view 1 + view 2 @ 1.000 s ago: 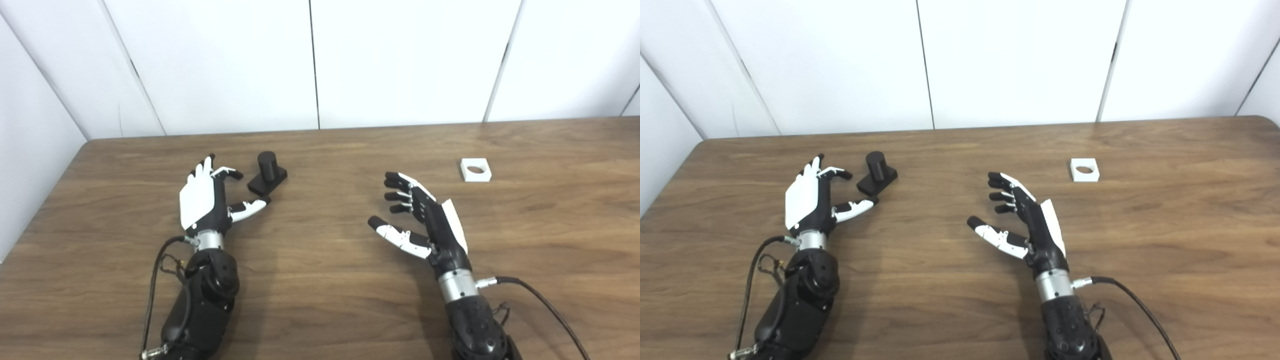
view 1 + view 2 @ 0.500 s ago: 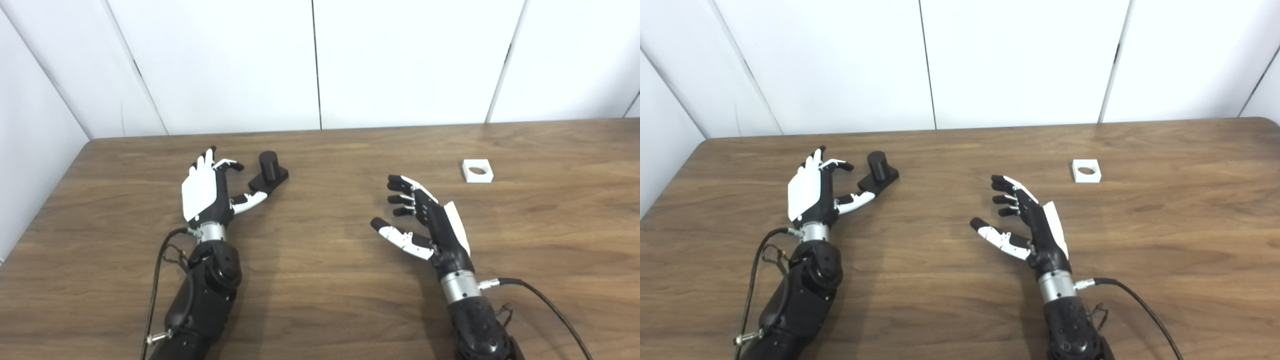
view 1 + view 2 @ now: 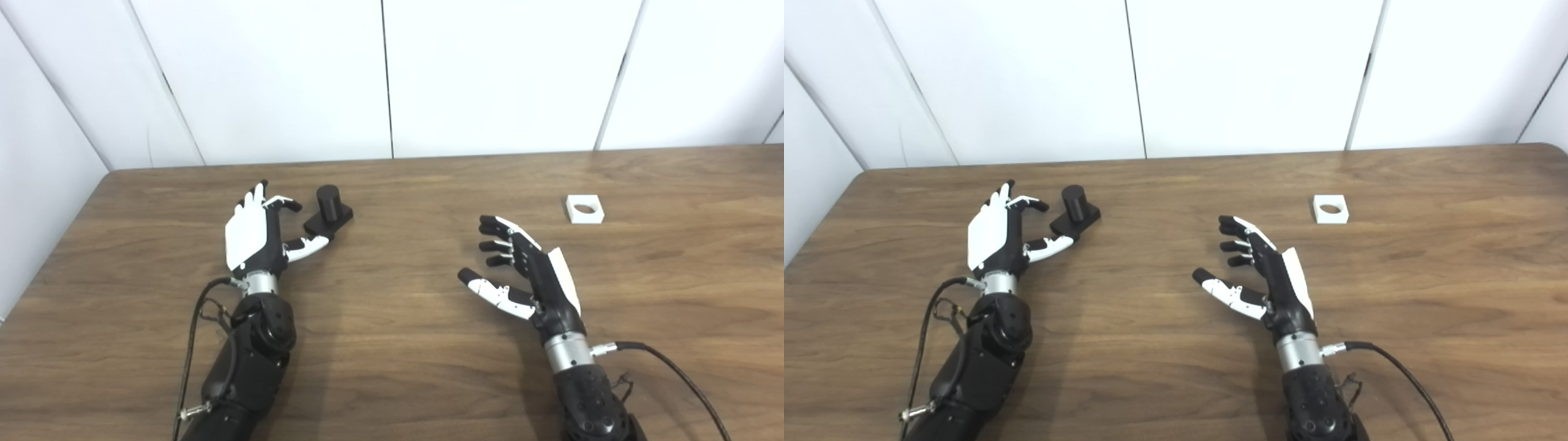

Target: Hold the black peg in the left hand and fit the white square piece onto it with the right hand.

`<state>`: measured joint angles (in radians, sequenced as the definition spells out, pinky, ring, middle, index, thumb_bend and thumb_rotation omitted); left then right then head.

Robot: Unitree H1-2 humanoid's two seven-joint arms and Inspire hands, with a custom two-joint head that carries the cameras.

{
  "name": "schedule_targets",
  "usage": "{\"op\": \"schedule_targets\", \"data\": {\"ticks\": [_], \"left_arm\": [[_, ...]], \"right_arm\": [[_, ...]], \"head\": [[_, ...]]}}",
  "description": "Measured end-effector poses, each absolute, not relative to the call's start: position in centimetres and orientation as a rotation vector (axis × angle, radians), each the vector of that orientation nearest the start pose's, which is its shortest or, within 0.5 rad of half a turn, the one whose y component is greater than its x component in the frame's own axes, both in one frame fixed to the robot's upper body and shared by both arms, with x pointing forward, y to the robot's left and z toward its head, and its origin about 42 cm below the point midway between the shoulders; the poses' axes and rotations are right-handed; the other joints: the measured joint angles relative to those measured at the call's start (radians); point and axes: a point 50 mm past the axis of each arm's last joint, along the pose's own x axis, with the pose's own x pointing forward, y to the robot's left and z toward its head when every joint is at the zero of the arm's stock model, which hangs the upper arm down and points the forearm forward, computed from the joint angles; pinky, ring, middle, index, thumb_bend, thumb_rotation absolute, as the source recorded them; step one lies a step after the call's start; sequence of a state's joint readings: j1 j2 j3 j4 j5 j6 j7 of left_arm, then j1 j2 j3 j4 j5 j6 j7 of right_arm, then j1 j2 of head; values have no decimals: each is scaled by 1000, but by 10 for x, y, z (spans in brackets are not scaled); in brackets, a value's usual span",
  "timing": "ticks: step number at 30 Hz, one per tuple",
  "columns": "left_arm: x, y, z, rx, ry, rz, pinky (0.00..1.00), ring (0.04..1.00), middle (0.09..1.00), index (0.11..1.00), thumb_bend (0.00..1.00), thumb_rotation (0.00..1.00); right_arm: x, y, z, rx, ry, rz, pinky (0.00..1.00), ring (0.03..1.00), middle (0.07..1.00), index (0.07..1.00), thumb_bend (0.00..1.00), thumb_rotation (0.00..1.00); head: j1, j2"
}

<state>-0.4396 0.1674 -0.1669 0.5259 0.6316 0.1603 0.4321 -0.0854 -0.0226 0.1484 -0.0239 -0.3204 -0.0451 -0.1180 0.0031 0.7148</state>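
The black peg point(image 3: 329, 211), a short cylinder on a square black base, stands upright on the wooden table point(image 3: 392, 367) at the left. My left hand point(image 3: 257, 236) is open just left of it, fingers spread, its thumb tip close to the base; whether they touch I cannot tell. The white square piece point(image 3: 584, 209), with a round hole through it, lies flat at the far right. My right hand point(image 3: 527, 275) hovers open in the middle right, palm turned left, well short of the white piece and holding nothing.
White wall panels point(image 3: 392, 73) rise behind the table's far edge. The table's left edge point(image 3: 55, 257) runs well to the left of my left arm. Black cables trail from both wrists near the bottom of the picture.
My left hand has slid forward toward the peg, its thumb now near the base. My right hand has drifted slightly back and to the right. Peg and white piece stay put.
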Motion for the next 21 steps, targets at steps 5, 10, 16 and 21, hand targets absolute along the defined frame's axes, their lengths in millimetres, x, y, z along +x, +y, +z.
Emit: {"op": "schedule_targets", "data": {"ticks": [5, 10, 16, 21], "left_arm": [[417, 232, 107, 918, 9, 231, 1000, 1000, 990, 588, 887, 344], [417, 229, 106, 916, 18, 206, 1000, 1000, 981, 581, 883, 334], [417, 228, 105, 911, 34, 207, 1000, 1000, 968, 569, 858, 333], [417, 227, 105, 912, 45, 208, 1000, 1000, 954, 555, 848, 318]], "right_arm": [[307, -173, 130, -331, -196, 42, 633, 735, 809, 813, 579, 306], [307, -173, 130, -330, -196, 38, 633, 735, 808, 809, 578, 299], [307, -174, 130, -328, -197, 34, 642, 735, 810, 811, 569, 296], [306, -175, 130, -328, -199, 30, 641, 731, 809, 808, 569, 290]], "head": [[-2, 3], [-5, 5], [-3, 5], [-3, 6]]}}
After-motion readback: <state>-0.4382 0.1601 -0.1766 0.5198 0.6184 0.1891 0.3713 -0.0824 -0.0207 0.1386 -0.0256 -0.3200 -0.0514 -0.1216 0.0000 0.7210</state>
